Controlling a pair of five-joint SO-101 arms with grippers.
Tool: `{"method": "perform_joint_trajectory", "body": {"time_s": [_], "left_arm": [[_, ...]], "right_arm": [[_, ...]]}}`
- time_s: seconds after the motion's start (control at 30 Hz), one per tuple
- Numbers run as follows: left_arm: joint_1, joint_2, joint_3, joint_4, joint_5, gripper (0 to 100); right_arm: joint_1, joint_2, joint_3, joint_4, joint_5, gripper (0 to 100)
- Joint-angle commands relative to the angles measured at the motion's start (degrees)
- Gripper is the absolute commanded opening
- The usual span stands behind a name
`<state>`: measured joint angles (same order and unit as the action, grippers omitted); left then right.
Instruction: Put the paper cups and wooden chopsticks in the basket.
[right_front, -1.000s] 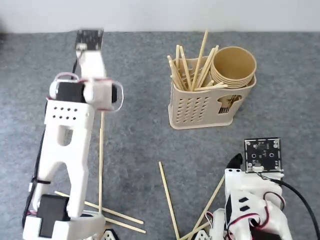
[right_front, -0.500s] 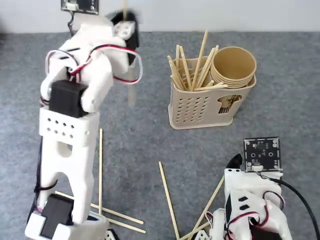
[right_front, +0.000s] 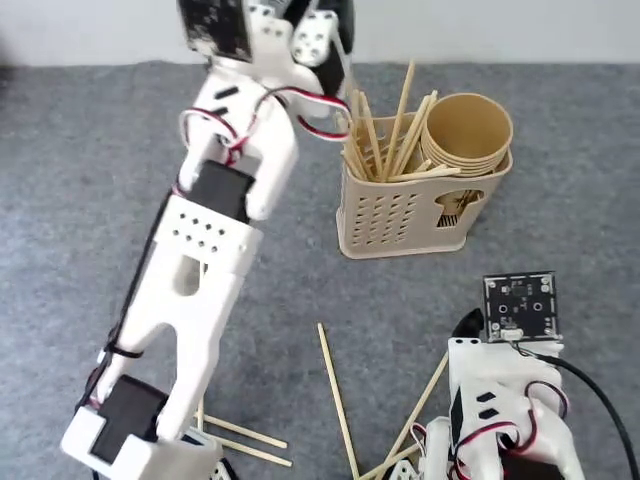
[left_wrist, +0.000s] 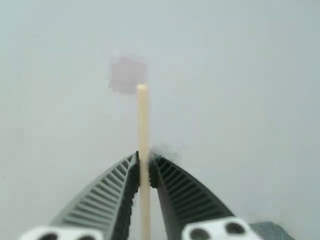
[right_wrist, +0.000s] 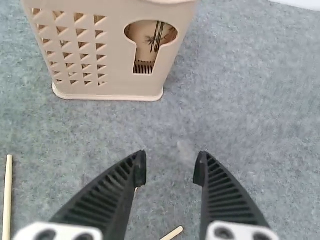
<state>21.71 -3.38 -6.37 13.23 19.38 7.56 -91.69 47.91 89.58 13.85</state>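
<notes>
The high camera looks down on the grey carpeted table (right_front: 560, 230), sharing the beige perforated plastic basket (right_front: 400, 215) with the low, close right wrist camera behind the right gripper (right_wrist: 167, 170), while the left wrist camera faces a pale wall (left_wrist: 240, 75) past the left gripper (left_wrist: 144, 167) and its pinched wooden chopstick (left_wrist: 143, 120).
</notes>
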Motion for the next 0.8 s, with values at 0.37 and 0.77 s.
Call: {"method": "perform_joint_trajectory", "body": {"time_s": [0.37,0.77], "left_arm": [[1.3,-3.8,10.6,5.6,0.4,17],[-5.6,-21.3,10.9,25.6,2.5,21]], "right_arm": [[0.7,0.2,0.1,-0.7,0.8,16.2],[0.7,0.2,0.1,-0.7,0.8,16.2]]}}
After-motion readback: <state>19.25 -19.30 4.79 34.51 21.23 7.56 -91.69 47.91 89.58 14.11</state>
